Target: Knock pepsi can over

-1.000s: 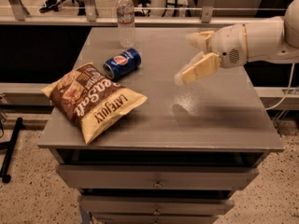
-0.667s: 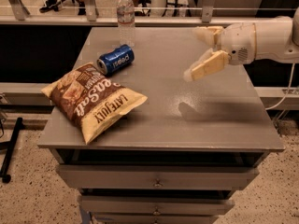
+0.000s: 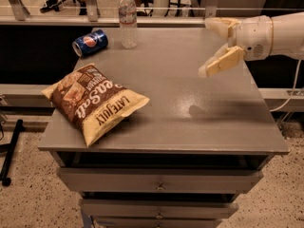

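The pepsi can point(image 3: 90, 42) lies on its side at the far left corner of the worktop point(image 3: 190, 127), so by the look of it the knocking over is already done. Its long axis runs roughly along the far edge, tilted a little, with the silver end facing left and seeming to jut past the worktop's left side. A light push could roll it off.

The claw point(image 3: 207, 46) hangs above the right part of the worktop, well apart from the can. Its two pale fingers are spread wide, one high and one low, and hold nothing. From the claw, the can lies far to the left and slightly toward the back edge, so any further touch would call for a long sweep across the surface.

A clear water bottle point(image 3: 127, 19) stands upright just to the right of the can, between it and the claw. It is the one thing in the way of a straight reach, and being tall, it would tip easily. A brown and yellow chip bag point(image 3: 95, 101) lies flat nearer the front left, clear of that line. Drawers point(image 3: 156, 179) sit below the worktop.
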